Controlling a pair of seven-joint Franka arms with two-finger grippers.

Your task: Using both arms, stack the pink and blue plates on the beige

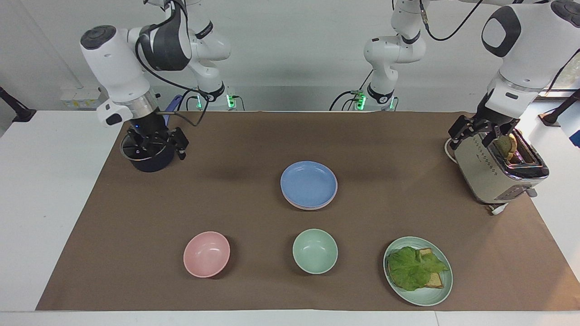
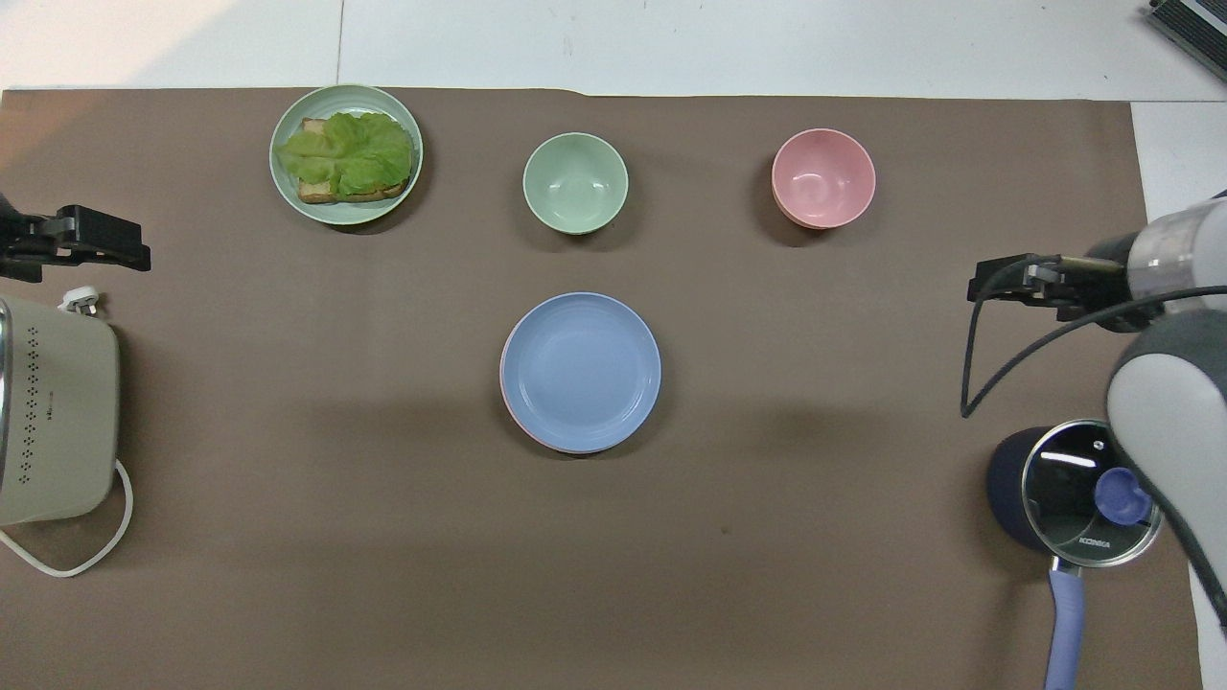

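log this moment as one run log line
stack: blue plate topmost | right claw: open, beside pot | left claw: open, beside toaster

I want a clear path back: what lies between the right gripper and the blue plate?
Only bare brown mat. The overhead view shows nothing between the right gripper and the blue plate.

wall point(image 1: 294, 54): pale grey | table point(image 1: 54, 190): white | mat point(image 1: 385, 136): brown
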